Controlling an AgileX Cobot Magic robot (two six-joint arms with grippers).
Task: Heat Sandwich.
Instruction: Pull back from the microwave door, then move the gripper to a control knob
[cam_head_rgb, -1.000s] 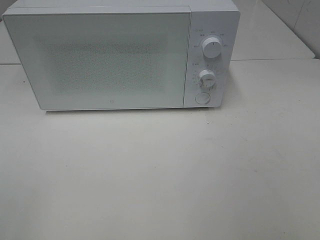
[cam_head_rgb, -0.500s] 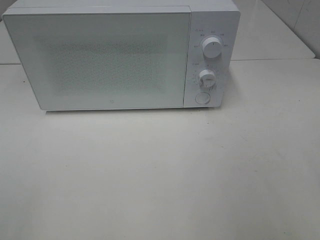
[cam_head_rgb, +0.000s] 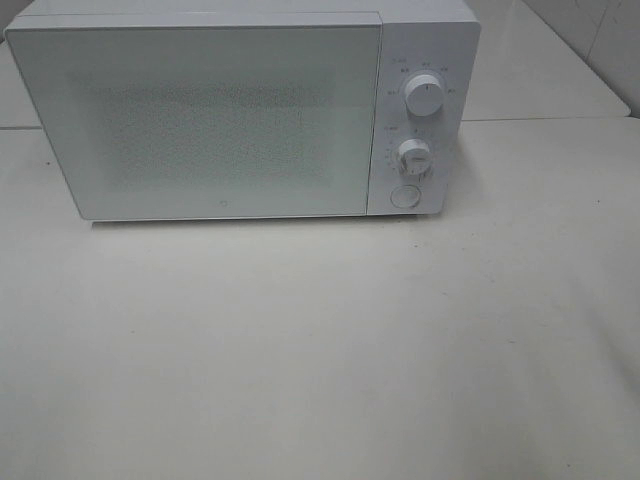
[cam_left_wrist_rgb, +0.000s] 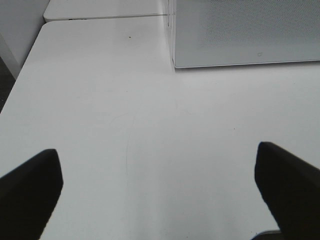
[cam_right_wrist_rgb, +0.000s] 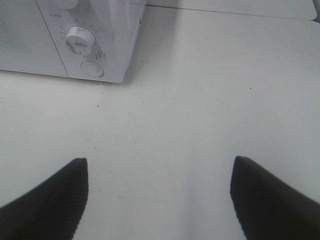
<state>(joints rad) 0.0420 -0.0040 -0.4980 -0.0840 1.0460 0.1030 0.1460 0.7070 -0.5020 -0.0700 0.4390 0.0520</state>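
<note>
White is nearly everything in the high view: we see a white microwave (cam_head_rgb: 240, 110) standing at the back of a pale table (cam_head_rgb: 320, 350), its door (cam_head_rgb: 200, 150) shut and its speckled window too cloudy to look through. On the panel to the right of the door sit an upper knob (cam_head_rgb: 424, 98), a lower knob (cam_head_rgb: 413, 155) and a round button (cam_head_rgb: 404, 196) beneath them. Neither arm reaches into this view.

From the left wrist camera we find the left gripper (cam_left_wrist_rgb: 156, 165) over bare tabletop, its jaws spread wide with nothing between them; the dark fingers (cam_left_wrist_rgb: 30, 195) show only at the edges of the picture. One lower front corner of the microwave lies ahead of it, well apart.

From the right wrist camera the right gripper (cam_right_wrist_rgb: 160, 165) likewise hangs with its jaws parted and empty over the table. Ahead of it we see the microwave's control end, with the lower knob and the round button just under it.

As for the sandwich, none of the three views shows it, and we cannot tell where it is.
</note>
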